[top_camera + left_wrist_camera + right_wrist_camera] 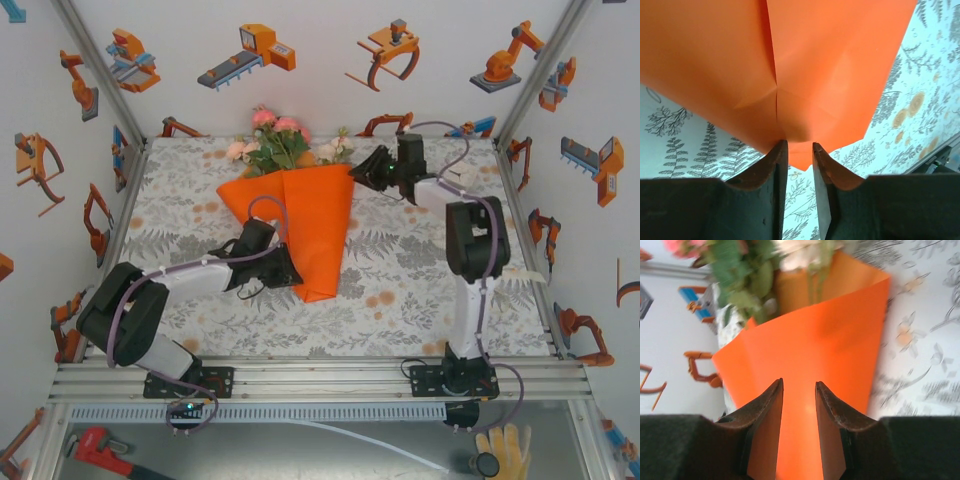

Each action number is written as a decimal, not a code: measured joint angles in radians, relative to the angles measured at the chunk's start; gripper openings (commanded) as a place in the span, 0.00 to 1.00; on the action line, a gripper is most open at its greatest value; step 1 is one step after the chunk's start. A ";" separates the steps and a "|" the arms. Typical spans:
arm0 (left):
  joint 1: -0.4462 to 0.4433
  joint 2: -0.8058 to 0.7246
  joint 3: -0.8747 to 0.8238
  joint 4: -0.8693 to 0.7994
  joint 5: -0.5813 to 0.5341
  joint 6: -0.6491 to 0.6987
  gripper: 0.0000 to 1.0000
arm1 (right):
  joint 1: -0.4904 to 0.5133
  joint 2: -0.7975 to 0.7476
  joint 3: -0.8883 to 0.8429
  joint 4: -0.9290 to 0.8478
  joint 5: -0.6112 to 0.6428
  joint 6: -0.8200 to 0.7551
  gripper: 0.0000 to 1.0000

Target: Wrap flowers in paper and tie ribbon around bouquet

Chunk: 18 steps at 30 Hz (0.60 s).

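- Roughly mid-table, the paper (318, 225) lies folded into an orange cone, wide end toward the far wall, point toward the arms.
- Flowers (272, 140) stick out of the wide end: pink and cream blooms with green leaves, lying on the patterned cloth of the table (430, 290) close to the back wall.
- Two flaps of the paper overlap along a seam running down the cone's length; the left wrist view shows the seam as a straight edge ending just ahead of the fingertips.
- Left claw (288, 268) sits at the cone's lower left edge, near the point. Up close (799, 145) its jaws stand slightly apart. The cloth print shows through the gap and nothing is gripped. The tip of the cone lies just beyond the fingertips.
- Right claw (362, 168) is at the far right corner of the wide end, beside the leaves. Its wrist view (798, 382) has the jaws parted, with orange paper filling the gap behind them. Cannot tell whether a finger touches the sheet; no grip seen.
- Right wrist view is soft; blooms and leaves are blurred at the top of it.
- Below the table's near edge lie a red wrench (100, 445) and a yellow glove (505, 445).
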 measured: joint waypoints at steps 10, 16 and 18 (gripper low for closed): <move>0.000 -0.085 0.040 -0.022 -0.012 0.012 0.48 | 0.056 -0.354 -0.310 -0.024 0.032 -0.095 0.35; 0.000 -0.111 0.052 -0.053 -0.032 0.027 0.49 | 0.111 -0.356 -0.358 -0.096 0.072 -0.150 0.35; 0.000 -0.115 0.052 -0.066 -0.036 0.028 0.50 | 0.132 -0.349 -0.360 -0.117 0.097 -0.171 0.35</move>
